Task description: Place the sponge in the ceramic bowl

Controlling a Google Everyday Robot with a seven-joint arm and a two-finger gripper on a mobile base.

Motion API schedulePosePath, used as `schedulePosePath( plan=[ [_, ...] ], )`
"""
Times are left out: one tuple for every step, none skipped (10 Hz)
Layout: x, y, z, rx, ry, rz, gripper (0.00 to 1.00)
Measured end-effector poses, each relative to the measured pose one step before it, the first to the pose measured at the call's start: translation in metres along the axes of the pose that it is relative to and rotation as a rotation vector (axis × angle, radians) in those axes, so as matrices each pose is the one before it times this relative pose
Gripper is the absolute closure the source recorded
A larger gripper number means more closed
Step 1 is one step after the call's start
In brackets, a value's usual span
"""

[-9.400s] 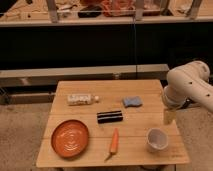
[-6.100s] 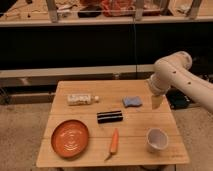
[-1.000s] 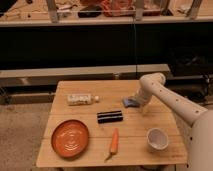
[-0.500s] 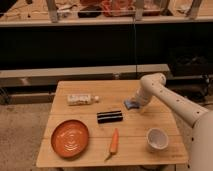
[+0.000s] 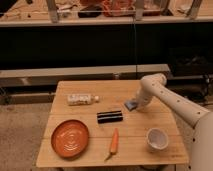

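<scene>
The light-blue sponge (image 5: 130, 105) lies on the right half of the wooden table (image 5: 150, 120), only its left part showing. My gripper (image 5: 136, 102) is down on it, shut on its right side, at the end of the white arm that reaches in from the right. The ceramic bowl (image 5: 156, 139), white and upright, stands near the table's front right corner, in front of the sponge and a little to its right.
A black rectangular bar (image 5: 110, 116) lies mid-table left of the sponge. A carrot (image 5: 114, 141) lies at the front centre and an orange plate (image 5: 70, 138) at the front left. A bottle (image 5: 81, 99) lies on its side at the back left.
The gripper has come down onto the sponge and closed on it. The arm has also moved sideways and the gripper has turned, and the other objects have not moved.
</scene>
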Motion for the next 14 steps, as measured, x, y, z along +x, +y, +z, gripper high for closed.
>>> schedulePosePath(
  plan=[
    [0.00073,-0.00001,-0.00090,-0.00123,0.00360,-0.00177,0.99],
    [-0.00004,-0.00006,0.00010,0.00002,0.00021,-0.00035,0.99],
    [0.00004,0.00044,-0.00033,-0.00029,-0.00091,0.00062,0.99],
    [-0.00126,-0.00096,-0.00240,-0.00260,-0.00081,-0.00802,0.99],
    [-0.00158,-0.00123,-0.00358,-0.00217,-0.00209,-0.00969,0.99],
    [0.00009,-0.00116,-0.00275,0.00197,0.00053,-0.00225,0.99],
    [0.00000,0.00051,0.00002,-0.00081,-0.00058,-0.00085,0.99],
    [0.00002,-0.00003,-0.00111,-0.00043,0.00087,-0.00311,0.99],
    [-0.00056,0.00153,-0.00171,-0.00411,-0.00068,-0.00585,0.99],
    [-0.00009,0.00022,-0.00336,-0.00002,0.00057,-0.00611,0.99],
    [-0.00010,-0.00023,-0.00507,0.00285,0.00085,-0.00855,0.99],
    [-0.00005,0.00023,-0.00256,0.00080,0.00041,-0.00338,0.99],
    [-0.00121,0.00189,0.00077,-0.00433,0.00035,-0.00432,0.99],
    [-0.00041,0.00138,-0.00062,0.00043,0.00496,-0.00469,0.99]
  ],
)
